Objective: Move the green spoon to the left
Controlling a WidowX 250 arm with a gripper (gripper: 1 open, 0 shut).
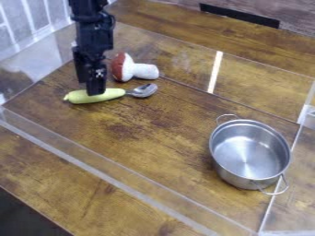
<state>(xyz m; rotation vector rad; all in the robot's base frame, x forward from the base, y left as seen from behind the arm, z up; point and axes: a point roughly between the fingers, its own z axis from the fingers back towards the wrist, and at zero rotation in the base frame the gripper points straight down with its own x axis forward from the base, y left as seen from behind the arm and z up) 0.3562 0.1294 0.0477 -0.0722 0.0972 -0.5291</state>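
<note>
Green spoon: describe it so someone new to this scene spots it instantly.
Start at the steel pot on the right of the wooden table, then look across to the far left, under the black claw. The green spoon lies flat there, yellow-green handle pointing left, shiny metal bowl right. The toy mushroom just behind it is red-capped and white-stemmed.

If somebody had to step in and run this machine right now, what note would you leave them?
Gripper: open, pointing down over the handle end of the green spoon; nothing held.
Green spoon: flat on the wooden table, handle to the picture's left, silver bowl to the right. A toy mushroom lies just behind it, and the steel pot stands far off to the right.
Done: arm is lined up above the handle.
Left: close on the handle, carry the spoon left, set it down, let go.
</note>
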